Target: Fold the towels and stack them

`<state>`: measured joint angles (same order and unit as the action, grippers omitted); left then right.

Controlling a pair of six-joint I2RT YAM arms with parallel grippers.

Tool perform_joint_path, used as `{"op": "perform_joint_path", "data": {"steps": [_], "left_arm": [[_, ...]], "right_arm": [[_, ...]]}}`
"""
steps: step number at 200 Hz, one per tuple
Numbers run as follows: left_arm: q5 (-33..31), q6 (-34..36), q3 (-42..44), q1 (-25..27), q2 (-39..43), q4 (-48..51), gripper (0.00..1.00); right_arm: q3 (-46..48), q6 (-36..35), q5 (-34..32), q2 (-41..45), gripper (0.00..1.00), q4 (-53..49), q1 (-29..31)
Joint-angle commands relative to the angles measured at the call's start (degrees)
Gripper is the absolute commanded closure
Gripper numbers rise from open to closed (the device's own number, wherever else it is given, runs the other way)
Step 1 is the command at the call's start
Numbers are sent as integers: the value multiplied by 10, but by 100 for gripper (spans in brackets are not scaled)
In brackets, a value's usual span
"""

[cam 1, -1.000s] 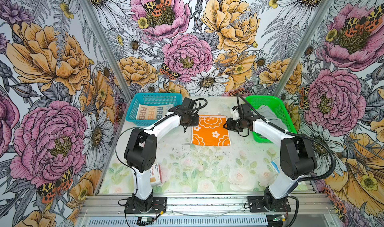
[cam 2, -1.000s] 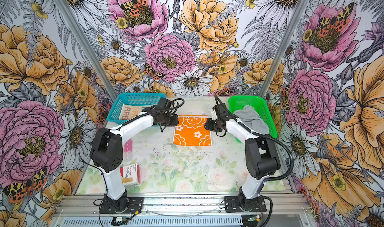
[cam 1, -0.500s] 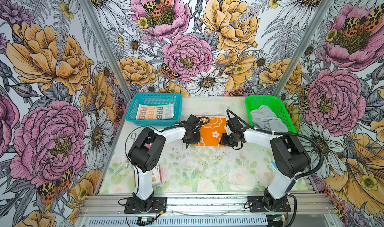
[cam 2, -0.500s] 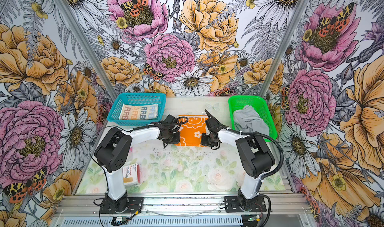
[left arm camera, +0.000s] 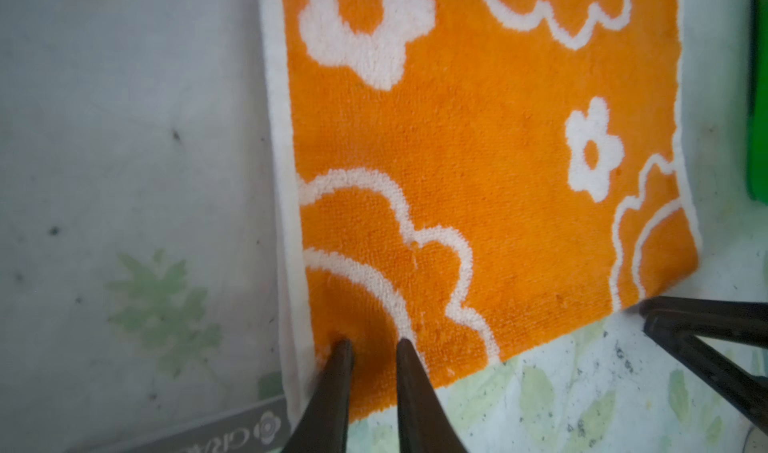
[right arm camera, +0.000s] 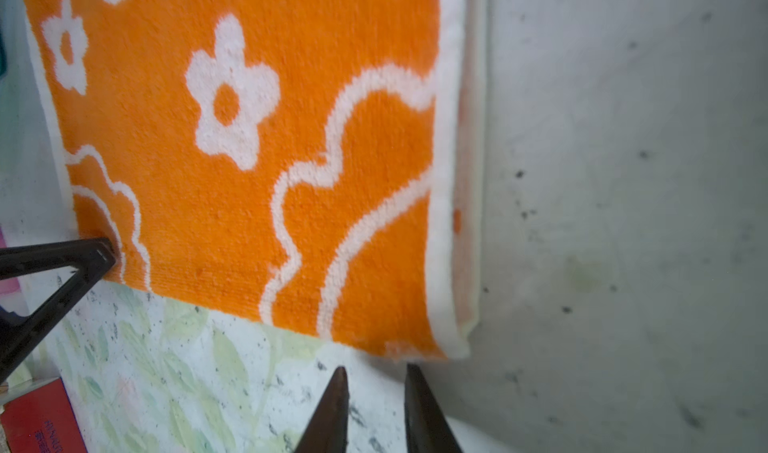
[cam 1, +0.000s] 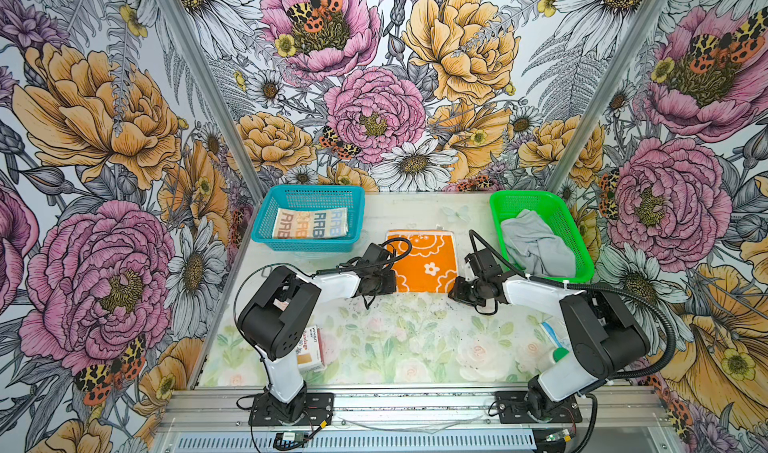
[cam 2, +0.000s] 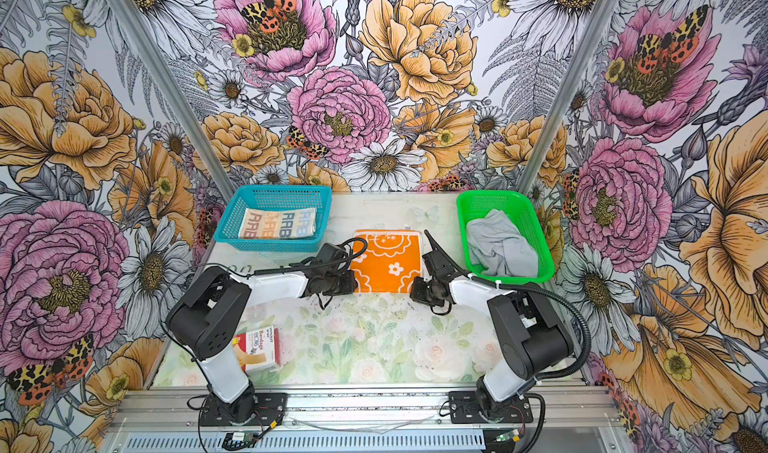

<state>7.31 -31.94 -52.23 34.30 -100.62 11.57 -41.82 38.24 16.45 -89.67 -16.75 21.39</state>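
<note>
Left claw point(left arm camera: 375, 343) rests tips-down on a near corner of the orange flowered towel point(cam 1: 424, 260), narrowly parted; I cannot tell if cloth is pinched. Right claw point(right arm camera: 376, 370) hangs just short of the other near corner, slightly parted and empty. That towel lies doubled on the table point(cam 1: 415, 338). The cream RABBIT towel point(cam 1: 309, 222) sits folded in the blue basket point(cam 1: 316, 189), the grey towel point(cam 1: 536, 243) crumpled in the green basket point(cam 1: 523, 193). I judge another fold is in hand: the towel needs a flat drag toward me, then the claws go to its far corners.
</note>
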Motion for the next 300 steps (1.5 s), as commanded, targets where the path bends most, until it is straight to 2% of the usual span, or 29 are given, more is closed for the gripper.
{"op": "perform_joint_path", "data": {"steps": [1,40,74,101,122,132,149,165,193,222,255,300], "left_arm": [[4,-30,65,19,8,91,76],[8,-55,128,39,72,106,75],[9,-84,181,76,136,151,74],[10,-124,224,108,195,209,74],[-11,-140,237,116,254,285,73],[-24,-150,236,116,282,290,72],[-17,-142,208,91,308,291,67],[-53,-130,162,79,326,282,65],[-66,-81,90,-1,327,257,61],[-70,-42,41,-79,297,242,57],[-41,-31,39,-148,231,172,53],[-53,-22,13,-172,150,125,54]], "right_arm": [[49,18,-11,12,76,-99,0],[73,33,-8,118,77,-146,4],[20,21,-5,172,71,-187,5],[-55,-19,-7,138,67,-193,1],[-133,-63,-12,70,66,-191,0],[-174,-87,-16,36,66,-186,0],[-260,-122,-14,-34,65,-183,0],[-342,-143,7,-110,65,-181,0],[-435,-154,38,-214,68,-179,10],[-449,-154,38,-258,68,-178,24],[-452,-158,43,-289,69,-175,34],[-447,-158,36,-297,71,-175,37]]}}
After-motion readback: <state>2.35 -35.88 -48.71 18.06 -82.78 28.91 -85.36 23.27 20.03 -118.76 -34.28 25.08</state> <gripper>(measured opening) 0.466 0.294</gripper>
